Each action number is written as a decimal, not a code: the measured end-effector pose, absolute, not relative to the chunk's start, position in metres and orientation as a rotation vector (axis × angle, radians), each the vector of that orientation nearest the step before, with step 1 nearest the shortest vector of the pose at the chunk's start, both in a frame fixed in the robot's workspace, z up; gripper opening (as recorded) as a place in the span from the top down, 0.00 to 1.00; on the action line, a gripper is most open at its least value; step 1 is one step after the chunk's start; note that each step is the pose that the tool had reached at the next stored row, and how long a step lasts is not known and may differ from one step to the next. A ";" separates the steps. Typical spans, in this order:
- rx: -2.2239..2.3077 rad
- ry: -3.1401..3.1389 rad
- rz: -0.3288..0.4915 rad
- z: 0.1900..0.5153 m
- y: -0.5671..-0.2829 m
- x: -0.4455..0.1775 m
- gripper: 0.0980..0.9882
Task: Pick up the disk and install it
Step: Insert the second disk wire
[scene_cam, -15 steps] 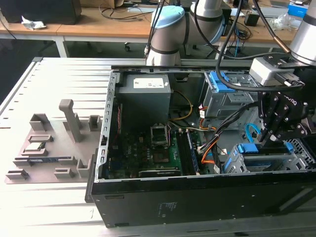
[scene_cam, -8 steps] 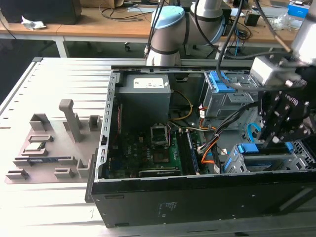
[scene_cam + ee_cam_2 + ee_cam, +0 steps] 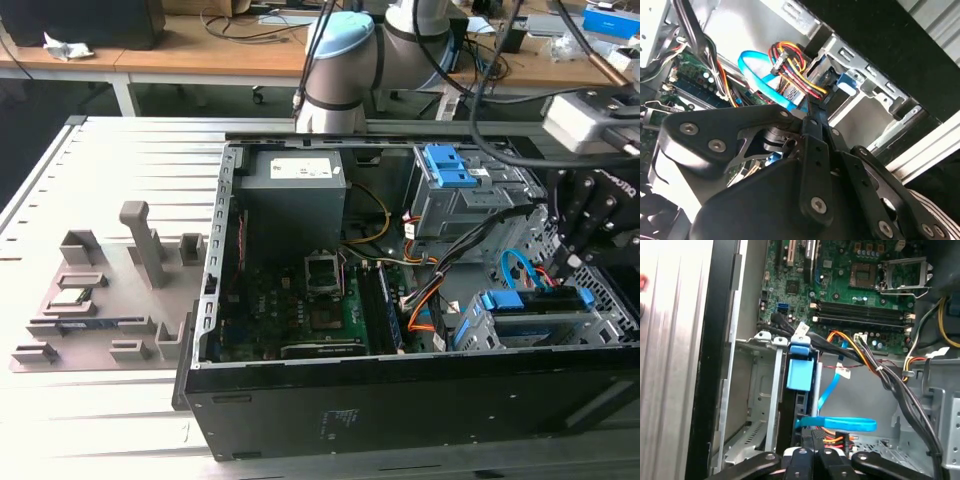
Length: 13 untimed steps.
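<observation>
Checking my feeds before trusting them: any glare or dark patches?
Exterior view: black computer case front is dark and detail-poor. First wrist view: ribbed silver metal table surface is washed out by glare. Second wrist view: black gripper body looms large in shadow.

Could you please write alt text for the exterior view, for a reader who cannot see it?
A black gripper reaches into an open computer case at the exterior view's right, above a blue-framed disk seated in a metal drive cage; a grey parts tray lies left.
</observation>
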State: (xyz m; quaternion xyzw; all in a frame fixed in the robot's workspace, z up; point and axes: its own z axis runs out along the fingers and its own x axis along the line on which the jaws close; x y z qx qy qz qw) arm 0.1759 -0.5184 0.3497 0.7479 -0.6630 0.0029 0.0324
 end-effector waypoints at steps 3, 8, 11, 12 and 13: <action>2.300 -2.039 0.008 0.345 -0.522 0.176 0.99; 2.299 -2.039 0.008 0.341 -0.522 0.176 0.99; 2.300 -2.040 0.006 0.346 -0.522 0.176 0.99; 2.300 -2.039 0.008 0.354 -0.522 0.176 0.99; 2.300 -2.039 0.008 0.362 -0.522 0.176 0.99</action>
